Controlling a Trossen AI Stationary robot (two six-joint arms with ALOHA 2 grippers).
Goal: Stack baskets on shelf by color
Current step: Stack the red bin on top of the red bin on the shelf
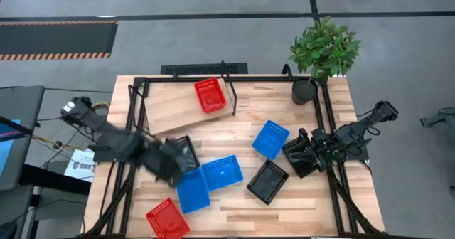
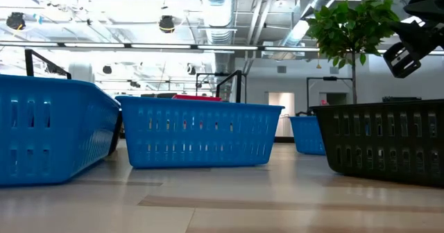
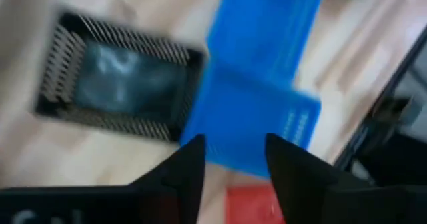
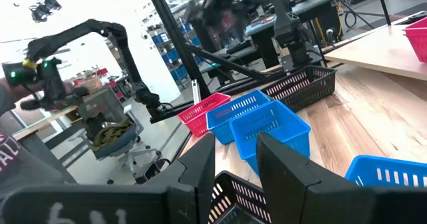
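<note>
— Looking at your left gripper (image 3: 233,141), are its fingers apart?

— Yes, you have them moderately spread with nothing between them. In the high view it hangs blurred at the lower left of the table, over the edge of a black basket (image 1: 188,151).

— What does its wrist view show you?

— That black basket at upper left, a blue basket (image 3: 257,97) running down the middle, and a strip of red at the bottom edge.

— Where is your shelf?

— The shelf (image 1: 170,111) sits at the upper left of the table, with one red basket (image 1: 210,95) on its right end.

— And the rest?

— Two blue ones lie touching at lower centre (image 1: 193,189) (image 1: 222,173). A third blue one (image 1: 271,139) sits right of centre, apart from them. A second black basket (image 1: 268,181) lies just below it, and a second red basket (image 1: 168,220) sits at the bottom edge.

— Your right gripper (image 4: 235,141)?

— It waits at the right edge of the table, fingers narrowly parted and empty, with black mesh just under them. The plant (image 1: 323,50) stands at the upper right corner
</note>
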